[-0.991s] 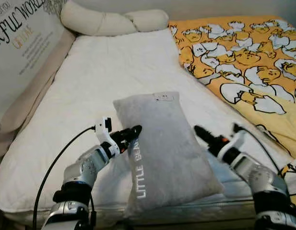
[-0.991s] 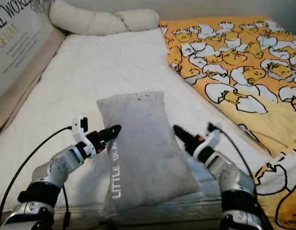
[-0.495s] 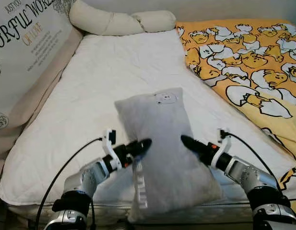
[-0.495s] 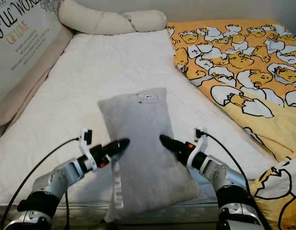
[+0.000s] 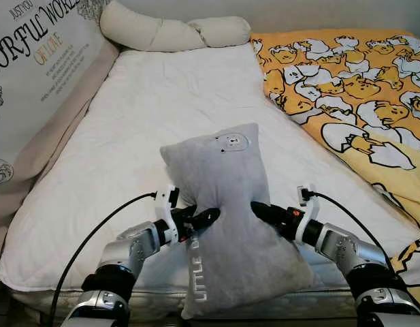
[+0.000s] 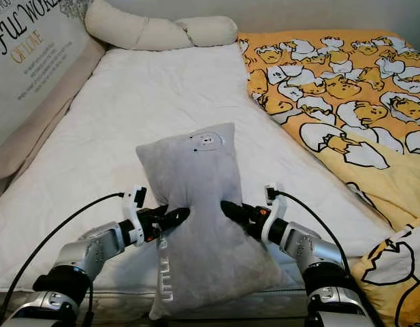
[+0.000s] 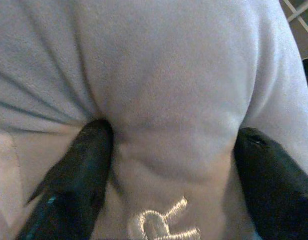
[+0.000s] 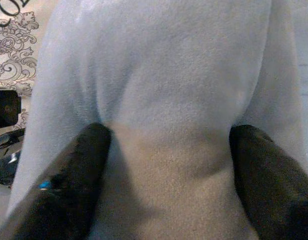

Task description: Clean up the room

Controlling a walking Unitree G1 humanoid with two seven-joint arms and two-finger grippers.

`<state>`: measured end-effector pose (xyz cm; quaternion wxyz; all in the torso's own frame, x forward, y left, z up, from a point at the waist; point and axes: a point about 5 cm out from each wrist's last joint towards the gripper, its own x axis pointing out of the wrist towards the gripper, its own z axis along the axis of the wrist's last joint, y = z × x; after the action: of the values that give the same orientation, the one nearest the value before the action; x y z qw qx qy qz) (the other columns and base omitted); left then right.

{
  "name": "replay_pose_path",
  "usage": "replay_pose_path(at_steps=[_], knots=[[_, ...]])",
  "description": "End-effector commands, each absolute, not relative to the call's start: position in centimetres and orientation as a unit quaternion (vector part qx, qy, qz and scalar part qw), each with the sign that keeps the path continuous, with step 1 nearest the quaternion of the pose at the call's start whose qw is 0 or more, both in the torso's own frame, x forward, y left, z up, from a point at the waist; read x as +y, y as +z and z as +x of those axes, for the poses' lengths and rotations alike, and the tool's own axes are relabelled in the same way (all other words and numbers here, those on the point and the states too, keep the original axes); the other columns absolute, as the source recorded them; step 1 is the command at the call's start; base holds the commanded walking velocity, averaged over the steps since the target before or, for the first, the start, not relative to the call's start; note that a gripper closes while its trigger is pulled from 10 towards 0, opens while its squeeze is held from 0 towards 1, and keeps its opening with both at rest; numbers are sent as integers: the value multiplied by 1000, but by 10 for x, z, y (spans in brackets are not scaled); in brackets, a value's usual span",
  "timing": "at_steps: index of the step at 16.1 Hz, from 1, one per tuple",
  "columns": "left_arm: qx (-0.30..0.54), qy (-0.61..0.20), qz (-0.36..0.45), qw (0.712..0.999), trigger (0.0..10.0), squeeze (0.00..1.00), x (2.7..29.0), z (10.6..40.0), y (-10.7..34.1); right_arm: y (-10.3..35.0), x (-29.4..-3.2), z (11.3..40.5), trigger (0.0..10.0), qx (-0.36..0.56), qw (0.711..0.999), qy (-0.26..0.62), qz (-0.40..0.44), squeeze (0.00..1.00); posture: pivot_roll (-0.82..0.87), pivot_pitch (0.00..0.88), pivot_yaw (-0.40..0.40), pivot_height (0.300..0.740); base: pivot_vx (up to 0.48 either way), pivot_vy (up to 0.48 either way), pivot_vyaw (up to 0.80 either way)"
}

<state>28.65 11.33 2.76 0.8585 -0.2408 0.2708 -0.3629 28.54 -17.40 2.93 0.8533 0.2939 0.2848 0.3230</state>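
- Bedroom: white mattress runs away from you toward 12 o'clock, cream bolster pillow at its head, yellow duck-print duvet bunched toward 2 o'clock, printed headboard panel along 10 o'clock.
- Grey cushion with white lettering sits at the near edge of the mattress, dead ahead at 6 o'clock, long axis running toward 12; its near end hangs slightly over the mattress edge.
- Left gripper presses into the cushion's flank from 9 o'clock; right gripper presses in from 3 o'clock. Cushion is visibly waisted between them.
- Wrist views: on each gripper the two black fingers stand wide apart, with a bulge of grey fabric pushed in between them. Fingers on the right read the same. Neither is closed; you're squeezing arm against arm, not pinching.
- Judgement: step in hand is a two-arm squeeze of the cushion.
- Keep inward pressure equal on both sides; soft fill will slump and slip if one arm eases.
- Raise both wrists together and level, or the long end will sag and twist out.
- Clear the mattress fully before carrying forward; dragging will rumple the sheet.
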Motion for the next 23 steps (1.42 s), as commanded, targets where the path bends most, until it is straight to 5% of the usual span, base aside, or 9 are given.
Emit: replay_pose_path(at_steps=[1, 12, 16, 22, 23], knots=[[270, -374, -235, 856, 0, 0, 101, 288, 30, 29, -157, 284, 0, 297, 835, 357, 294, 0, -5, 0, 70, 740, 0, 0, 0], [188, -312, -197, 910, 0, 0, 99, 297, 59, 38, -137, 283, 0, 236, 886, 301, 263, 0, -85, 0, 103, 740, 0, 0, 0], [153, -306, -151, 927, 0, 0, 93, 295, 78, 56, -135, 285, 0, 191, 903, 273, 272, 0, -68, 0, 100, 740, 0, 0, 0], [73, -227, -47, 970, 0, 0, 118, 290, 130, 110, -138, 276, 0, 113, 934, 245, 236, 0, -26, 0, 72, 740, 0, 0, 0], [81, -220, -44, 971, 7490, 0, 118, 287, 134, 114, -139, 274, 5294, 108, 948, 227, 193, 0, -28, 0, 78, 740, 0, 0, 0]])
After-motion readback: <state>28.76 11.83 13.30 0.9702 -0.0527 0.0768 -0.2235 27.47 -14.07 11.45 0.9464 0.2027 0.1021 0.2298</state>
